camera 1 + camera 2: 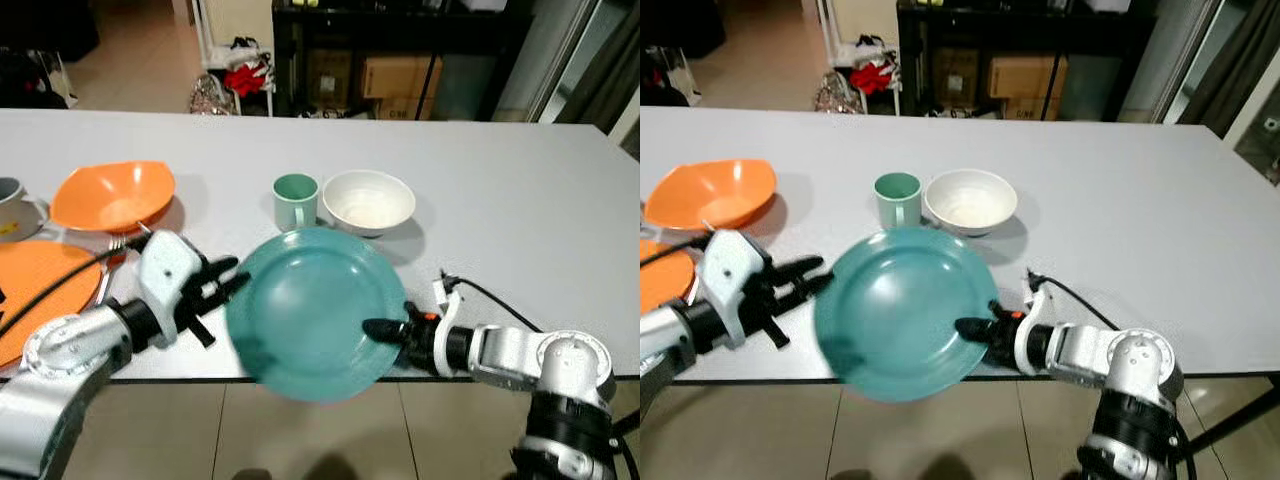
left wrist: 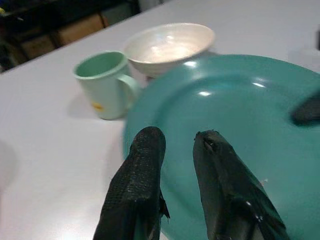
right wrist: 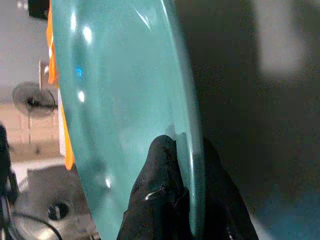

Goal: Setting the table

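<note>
Right gripper (image 1: 385,329) pinches round teal plastic plate (image 1: 312,312) at its 3 o'clock rim. Left gripper (image 1: 226,282) at 9 o'clock, jaws narrowly parted, empty.

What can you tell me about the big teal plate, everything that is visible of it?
The round teal plate, glossy and plastic-looking with a shallow well and a raised rim, is empty. It is held in the air over the near edge of the grey table, its front part reaching past the edge. The right hand pinches its right rim, one finger above and one below. The left hand is at its left rim, fingers slightly apart, not gripping. Behind it stand a pale green mug and a white bowl.
</note>
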You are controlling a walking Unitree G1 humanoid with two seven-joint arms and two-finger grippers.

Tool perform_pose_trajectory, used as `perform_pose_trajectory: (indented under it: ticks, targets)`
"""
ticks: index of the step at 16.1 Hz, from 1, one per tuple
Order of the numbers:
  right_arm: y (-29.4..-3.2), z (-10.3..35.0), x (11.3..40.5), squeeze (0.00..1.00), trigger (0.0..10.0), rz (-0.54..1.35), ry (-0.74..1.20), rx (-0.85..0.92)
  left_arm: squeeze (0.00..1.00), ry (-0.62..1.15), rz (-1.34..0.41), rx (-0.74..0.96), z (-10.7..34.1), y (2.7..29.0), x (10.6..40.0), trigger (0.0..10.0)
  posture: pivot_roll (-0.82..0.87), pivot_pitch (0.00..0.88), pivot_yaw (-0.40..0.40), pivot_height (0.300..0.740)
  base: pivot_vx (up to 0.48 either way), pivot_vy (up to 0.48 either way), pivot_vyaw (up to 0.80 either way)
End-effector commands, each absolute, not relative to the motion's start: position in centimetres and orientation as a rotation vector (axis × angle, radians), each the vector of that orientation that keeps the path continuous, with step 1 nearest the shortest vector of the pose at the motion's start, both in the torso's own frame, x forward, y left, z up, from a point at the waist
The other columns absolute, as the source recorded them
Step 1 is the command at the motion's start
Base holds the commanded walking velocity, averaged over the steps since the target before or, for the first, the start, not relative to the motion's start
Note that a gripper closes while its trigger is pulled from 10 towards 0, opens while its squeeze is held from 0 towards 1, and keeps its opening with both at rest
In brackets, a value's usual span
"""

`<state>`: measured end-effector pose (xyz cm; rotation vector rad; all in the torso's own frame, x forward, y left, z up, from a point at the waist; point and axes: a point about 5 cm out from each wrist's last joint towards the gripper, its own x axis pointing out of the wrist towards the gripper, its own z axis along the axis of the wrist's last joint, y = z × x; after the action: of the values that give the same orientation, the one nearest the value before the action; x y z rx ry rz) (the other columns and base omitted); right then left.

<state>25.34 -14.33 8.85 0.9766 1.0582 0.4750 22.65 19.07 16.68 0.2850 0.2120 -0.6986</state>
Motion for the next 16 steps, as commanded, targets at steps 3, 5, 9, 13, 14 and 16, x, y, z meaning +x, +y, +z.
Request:
perform_pose_trajectory:
  ticks: [3, 5, 9, 13, 14, 16]
  targets:
    - [-14.6, 8.6, 25.9, 0.0, 10.0, 0.408, 1.08, 1.009, 0.0, 0.222, -0.724, 0.289, 16.8, 18.9, 22.5, 10.0, 0.13, 0.0, -0.018, 0.74, 0.0, 0.0, 0.0]
    - [-15.0, 8.8, 26.6, 0.0, 10.0, 0.341, 1.045, 1.075, 0.0, 0.22, -0.731, 0.283, 16.9, 18.8, 22.6, 10.0, 0.13, 0.0, -0.016, 0.74, 0.0, 0.0, 0.0]
    - [-15.9, 9.0, 27.6, 0.0, 10.0, 0.25, 0.969, 1.085, 0.0, 0.218, -0.747, 0.276, 16.7, 18.3, 22.7, 10.0, 0.13, 0.0, -0.014, 0.74, 0.0, 0.0, 0.0]
    - [-15.7, 9.3, 28.2, 0.0, 10.0, 0.217, 0.959, 1.071, 0.0, 0.219, -0.762, 0.257, 16.5, 17.7, 22.7, 10.0, 0.13, 0.0, -0.013, 0.74, 0.0, 0.0, 0.0]
    - [-15.6, 9.3, 28.3, 0.0, 10.0, 0.216, 0.958, 1.071, 0.0, 0.221, -0.762, 0.251, 16.4, 17.6, 22.7, 10.0, 0.13, 0.0, -0.013, 0.74, 0.0, 0.0, 0.0]
    - [-15.3, 9.3, 28.4, 0.66, 10.0, 0.227, 0.96, 1.064, 0.0, 0.232, -0.766, 0.239, 16.3, 17.4, 22.6, 10.0, 0.13, 0.0, -0.013, 0.74, 0.0, 0.0, 0.0]
